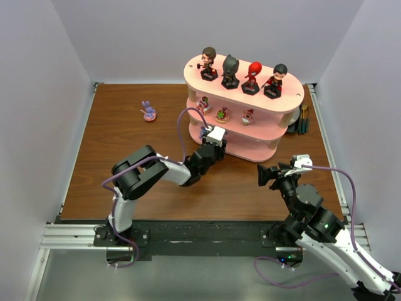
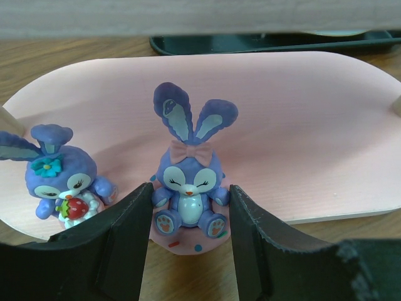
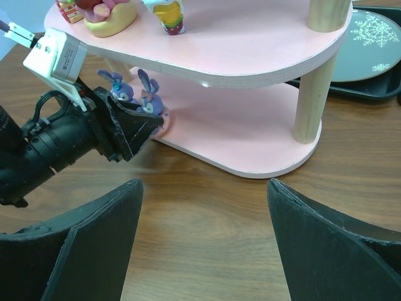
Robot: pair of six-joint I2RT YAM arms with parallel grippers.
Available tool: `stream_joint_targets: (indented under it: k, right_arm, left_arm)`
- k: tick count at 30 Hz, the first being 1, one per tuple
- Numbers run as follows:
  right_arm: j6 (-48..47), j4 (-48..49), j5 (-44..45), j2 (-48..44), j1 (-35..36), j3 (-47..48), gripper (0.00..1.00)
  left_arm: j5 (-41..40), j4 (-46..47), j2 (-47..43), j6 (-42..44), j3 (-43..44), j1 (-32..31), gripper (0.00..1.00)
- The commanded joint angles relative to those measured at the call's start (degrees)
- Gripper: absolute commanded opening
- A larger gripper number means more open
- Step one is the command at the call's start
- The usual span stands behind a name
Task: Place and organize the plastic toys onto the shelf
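Left gripper (image 2: 191,213) fingers are half closed, pinching the bow bunny (image 2: 189,175) at lower centre of the wrist view; right gripper (image 3: 203,188) gapes wide, empty. The bunny's base overhangs the bottom edge of the shelf (image 2: 301,125) (let go now and it might tip off). It's purple-blue, long-eared and upright.

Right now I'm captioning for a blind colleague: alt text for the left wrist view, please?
The left claw holds a purple bunny with a pink bow at the near edge of the pink shelf board. A second bunny with a teal flower stands on the board beside it.
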Motion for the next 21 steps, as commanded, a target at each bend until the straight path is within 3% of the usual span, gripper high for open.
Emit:
stream_joint_targets:
  k: [1, 9, 21]
  right_arm:
    - [-0.37, -0.23, 1.27, -0.69, 0.28, -0.11, 0.84]
    - [-0.37, -0.23, 1.35, -0.52, 0.27, -0.37, 0.84]
    - [-0.28, -0.23, 1.27, -0.34, 0.28, -0.29, 0.84]
  left_arm:
    - [-2.19, 7.40, 1.12, -0.77, 2.40, 0.86, 0.28]
    - [-2.19, 8.37, 2.09, -0.94, 3.02, 1.03, 0.35]
    - [-1.75, 8.19, 2.27, -1.12, 3.37, 1.21, 0.62]
